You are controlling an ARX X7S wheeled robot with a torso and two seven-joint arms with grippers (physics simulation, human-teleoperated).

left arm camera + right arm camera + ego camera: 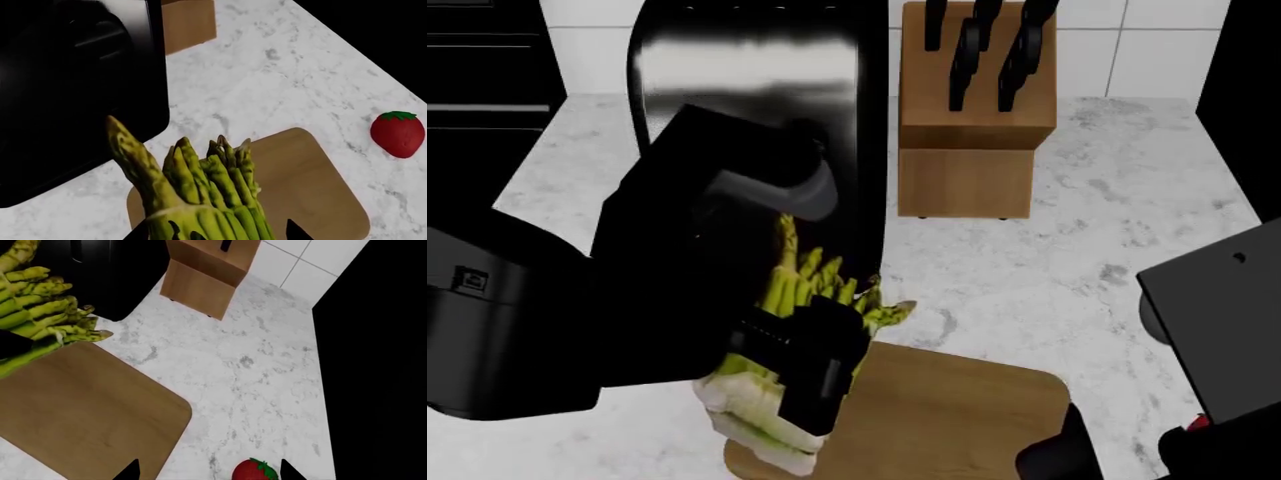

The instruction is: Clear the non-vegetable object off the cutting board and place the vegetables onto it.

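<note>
The red fruit (pixel 397 134), green-capped and strawberry-like, lies on the marble table (pixel 287 75) well clear of the cutting board (pixel 303 192), so the clearing half of the job looks done. The vegetables are still to be settled. The left gripper (pixel 807 365) has its jaws clamped around the lower stalks of the asparagus bundle (pixel 794 300), holding it at the board's edge beside a large black appliance (pixel 754 130); the tips point away toward the wall and the whitish cut base hangs just past the board's near corner. Whether the bundle touches the wood cannot be told.

The right gripper (pixel 208 470) hovers over the table with the fruit between its dark fingertips' line of sight, jaws spread and holding nothing.

The asparagus is bright green, tightly bunched, with scaly pointed tips, one spear splaying out to the side. The board's plain light wood carries nothing else. No garlic bulb shows in any view. A wooden knife block (pixel 974 110) stands against the tiled wall behind.
</note>
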